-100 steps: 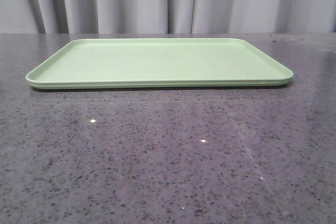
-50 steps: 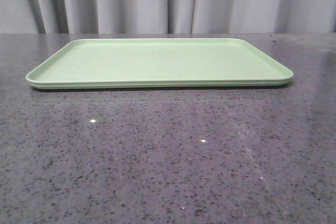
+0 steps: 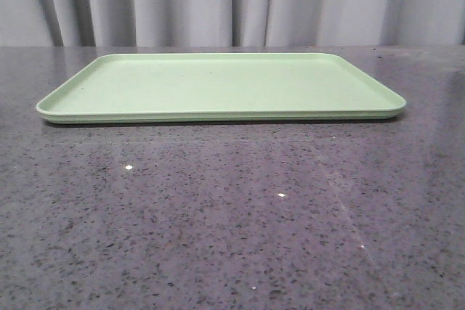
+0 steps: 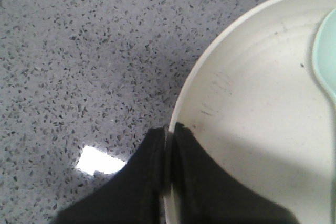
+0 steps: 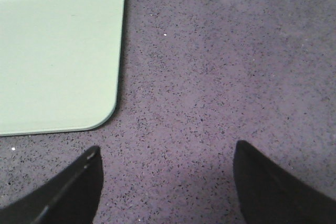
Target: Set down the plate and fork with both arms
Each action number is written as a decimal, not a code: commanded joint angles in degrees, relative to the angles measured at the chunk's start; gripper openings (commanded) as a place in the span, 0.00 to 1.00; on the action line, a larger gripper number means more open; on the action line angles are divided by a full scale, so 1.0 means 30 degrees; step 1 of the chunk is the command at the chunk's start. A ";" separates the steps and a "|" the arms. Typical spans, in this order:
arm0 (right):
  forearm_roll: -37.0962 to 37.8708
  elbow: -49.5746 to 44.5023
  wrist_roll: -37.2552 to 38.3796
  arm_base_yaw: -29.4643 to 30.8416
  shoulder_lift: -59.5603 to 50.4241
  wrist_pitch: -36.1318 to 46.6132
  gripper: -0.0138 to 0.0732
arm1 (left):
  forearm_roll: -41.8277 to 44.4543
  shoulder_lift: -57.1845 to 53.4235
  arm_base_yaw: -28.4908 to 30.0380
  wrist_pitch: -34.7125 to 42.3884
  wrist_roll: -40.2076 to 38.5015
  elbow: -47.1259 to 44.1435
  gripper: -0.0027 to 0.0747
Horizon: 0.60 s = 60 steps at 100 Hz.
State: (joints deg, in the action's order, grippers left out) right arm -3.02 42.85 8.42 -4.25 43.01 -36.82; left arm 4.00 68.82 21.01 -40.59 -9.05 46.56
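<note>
In the left wrist view the cream plate [image 4: 252, 108] fills much of the picture, and my left gripper [image 4: 169, 128] is shut on its raised rim, one finger inside and one outside. The pale blue-green fork [image 4: 326, 56] lies in the plate at the picture's edge. My right gripper [image 5: 166, 150] is open over bare speckled tabletop, holding nothing. The fork is partly out of view. Neither gripper nor the plate shows in the front view.
A flat light-green tray lies on the dark speckled table, at the back centre in the front view [image 3: 218, 85]; its rounded corner [image 5: 58, 56] shows in the right wrist view. A grey curtain hangs behind the table.
</note>
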 commanded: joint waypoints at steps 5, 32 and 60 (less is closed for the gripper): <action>0.0109 0.0682 -0.0166 -0.0029 0.0013 0.1133 0.76 | -0.0551 -0.1000 0.0025 0.0123 0.0179 0.1422 0.01; 0.0109 0.0682 -0.0166 -0.0029 0.0013 0.1133 0.76 | -0.2298 -0.1450 -0.0020 -0.0131 0.0179 0.3622 0.01; 0.0109 0.0682 -0.0166 -0.0029 0.0013 0.1133 0.76 | -0.5249 -0.1268 -0.2151 0.1236 0.1141 0.5196 0.01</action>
State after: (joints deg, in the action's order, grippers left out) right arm -3.02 42.85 8.42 -4.25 43.01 -36.82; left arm -8.69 65.88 17.02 -42.42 -5.79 58.66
